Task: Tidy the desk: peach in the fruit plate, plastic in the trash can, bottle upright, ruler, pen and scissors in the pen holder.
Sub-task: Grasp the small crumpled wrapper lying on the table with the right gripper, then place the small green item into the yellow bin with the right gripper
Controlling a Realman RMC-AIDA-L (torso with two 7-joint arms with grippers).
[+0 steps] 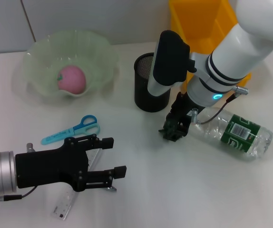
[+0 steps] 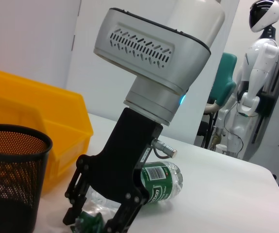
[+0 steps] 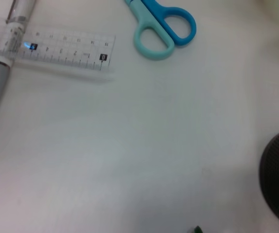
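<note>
The bottle (image 1: pixel 231 131) lies on its side with its green barcode label (image 1: pixel 238 130), print too small to read, its cap end beside the open, closing fingers of the right gripper (image 1: pixel 175 127), the mesh pen holder (image 1: pixel 151 84) just behind, while the left gripper (image 1: pixel 109 157) hovers spread over the ruler (image 1: pixel 70 202) marked 0 at one end.
</note>
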